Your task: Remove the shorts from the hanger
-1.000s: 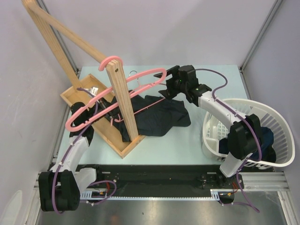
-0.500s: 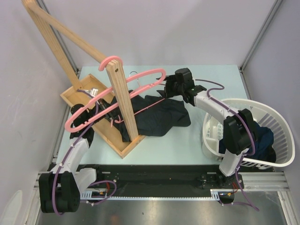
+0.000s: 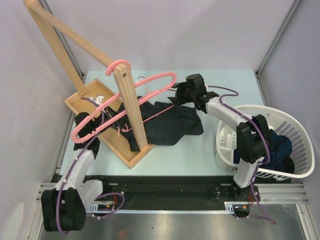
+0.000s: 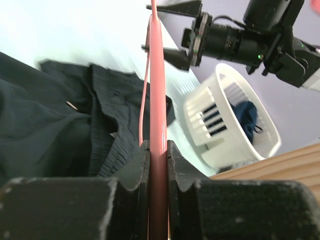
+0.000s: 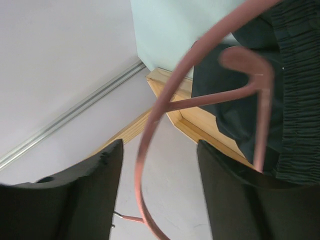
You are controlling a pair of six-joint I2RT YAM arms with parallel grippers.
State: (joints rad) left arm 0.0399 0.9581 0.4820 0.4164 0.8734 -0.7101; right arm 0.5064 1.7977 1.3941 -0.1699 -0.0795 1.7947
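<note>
Two dark garments show: the blackish-green shorts (image 3: 170,122) lie rumpled on the pale table (image 3: 230,85) in the middle of the overhead view, under the slanting pink hanger (image 3: 155,80), while the navy shorts (image 3: 281,149) sit bunched inside the white laundry basket (image 3: 302,150) at the right. A thin strand of a second, lower pink hanger runs across the blackish-green cloth, but whether that garment is fastened to it or only lying beneath cannot be told. The upper hanger leans across the upright post of the wooden rack (image 3: 131,107), whose box-shaped base stands on the left part of the table, with a corner of the shorts reaching up to it. The left gripper (image 3: 106,112) is clamped on the lower hanger; its wrist camera shows both black fingers (image 4: 135,165) pressed tight against the pink rod, with pleated dark cloth to the left and the basket beyond. The right gripper (image 3: 179,93) is at the lower hanger's right end, just above the far edge of the blackish-green shorts. Its jaws stand apart: in its own wrist view the curved pink end loops through the gap between them (image 5: 160,145) without either finger visibly touching it, and the left wrist view likewise shows the two fingers spread to either side of the bar.
</note>
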